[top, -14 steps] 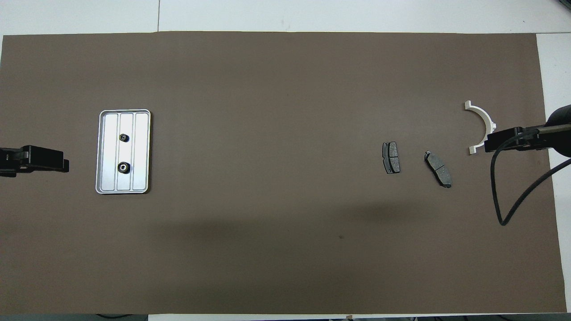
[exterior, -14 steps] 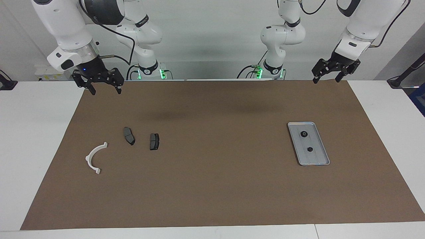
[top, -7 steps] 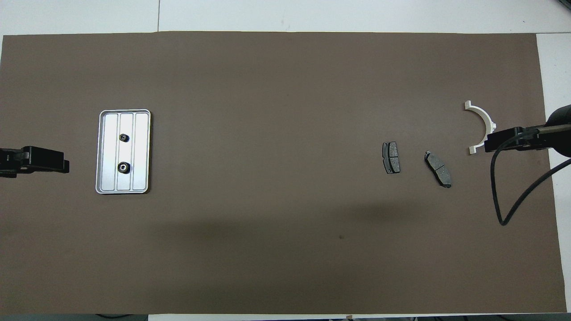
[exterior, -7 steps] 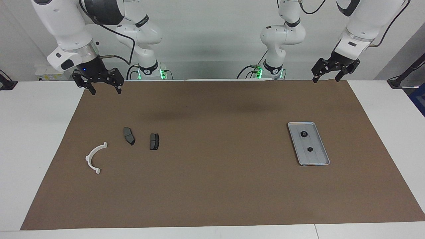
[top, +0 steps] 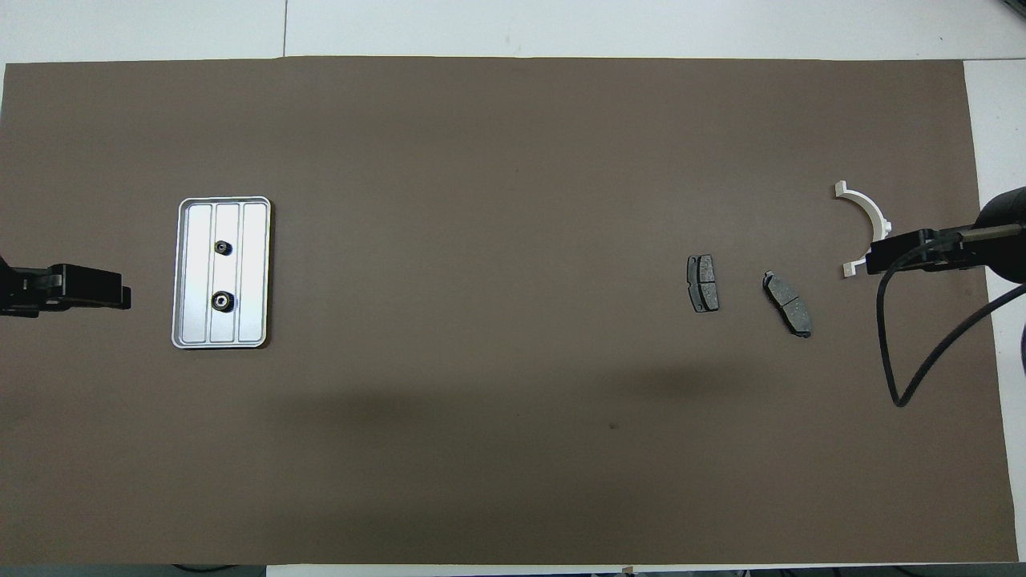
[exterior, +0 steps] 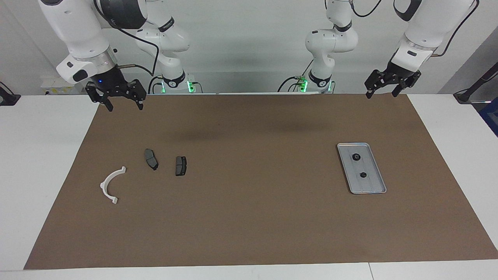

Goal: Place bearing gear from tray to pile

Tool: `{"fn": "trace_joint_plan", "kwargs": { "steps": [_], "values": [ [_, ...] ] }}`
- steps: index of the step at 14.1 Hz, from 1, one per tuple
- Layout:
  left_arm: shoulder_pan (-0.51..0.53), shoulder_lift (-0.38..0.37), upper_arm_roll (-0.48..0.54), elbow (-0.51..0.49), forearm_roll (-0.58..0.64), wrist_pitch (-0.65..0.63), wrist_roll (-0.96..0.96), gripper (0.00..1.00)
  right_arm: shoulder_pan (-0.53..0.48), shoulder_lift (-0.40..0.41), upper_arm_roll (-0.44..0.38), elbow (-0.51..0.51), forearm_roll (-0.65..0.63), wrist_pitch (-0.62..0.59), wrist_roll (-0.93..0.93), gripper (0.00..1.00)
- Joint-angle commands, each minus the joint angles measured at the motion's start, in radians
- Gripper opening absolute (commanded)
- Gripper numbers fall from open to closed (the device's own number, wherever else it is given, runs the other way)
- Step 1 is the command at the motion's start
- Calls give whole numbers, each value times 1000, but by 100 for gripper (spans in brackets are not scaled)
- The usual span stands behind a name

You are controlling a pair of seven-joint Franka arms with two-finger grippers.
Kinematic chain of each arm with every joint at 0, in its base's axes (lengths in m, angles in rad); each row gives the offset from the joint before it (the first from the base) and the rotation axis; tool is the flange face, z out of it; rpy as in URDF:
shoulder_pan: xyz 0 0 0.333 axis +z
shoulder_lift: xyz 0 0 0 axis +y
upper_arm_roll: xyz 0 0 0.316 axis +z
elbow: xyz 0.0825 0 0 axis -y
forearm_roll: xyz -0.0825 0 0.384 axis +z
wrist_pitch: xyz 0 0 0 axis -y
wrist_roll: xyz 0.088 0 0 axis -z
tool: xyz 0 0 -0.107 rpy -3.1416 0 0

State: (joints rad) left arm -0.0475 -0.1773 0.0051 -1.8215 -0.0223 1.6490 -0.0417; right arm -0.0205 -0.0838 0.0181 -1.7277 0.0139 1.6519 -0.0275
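Silver tray (exterior: 380, 182), right of frame, holds two bearing gears (exterior: 356, 157). Left gripper (exterior: 382, 89), spread and empty: drop squarely over one gear. Right gripper (exterior: 121, 103) waits, spread.

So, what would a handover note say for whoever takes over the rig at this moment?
Left gripper: open, empty, raised over the mat's edge at its own end.
Right gripper: open, empty, raised over the mat's edge at its end.
Tray: holds two bearing gears.
Pile: white arc, two brake pads, toward the right arm's end.
Done: nothing moved.
Left: carry a gear to the pile.
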Motion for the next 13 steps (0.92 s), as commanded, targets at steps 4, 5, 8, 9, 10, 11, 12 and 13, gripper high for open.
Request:
{"fn": "trace_joint_plan", "kwargs": {
  "steps": [4,5,8,9,10,11,12,13],
  "values": [
    [23,-35,9,-297,12,265,65,97,-3,-22,11,-24,-2,17,12,100],
    [24,-12,10,-318,12,308,71,96,-3,-22,11,-24,0,19,12,100],
    [23,86,10,-335,12,411,79,95,-3,-17,11,-18,3,25,14,100],
    [23,116,10,-335,12,440,79,95,-3,-17,11,-21,3,34,12,100],
    [23,143,9,-337,12,474,79,94,-3,-20,11,-24,3,40,11,100],
    [24,159,9,-346,12,512,80,93,-3,-21,11,-24,3,40,8,100],
    [24,173,9,-354,12,546,80,93,-3,-21,13,-24,3,40,5,100],
    [24,195,10,-354,12,566,79,93,-3,-19,13,-24,3,42,3,100]
  ]
}}
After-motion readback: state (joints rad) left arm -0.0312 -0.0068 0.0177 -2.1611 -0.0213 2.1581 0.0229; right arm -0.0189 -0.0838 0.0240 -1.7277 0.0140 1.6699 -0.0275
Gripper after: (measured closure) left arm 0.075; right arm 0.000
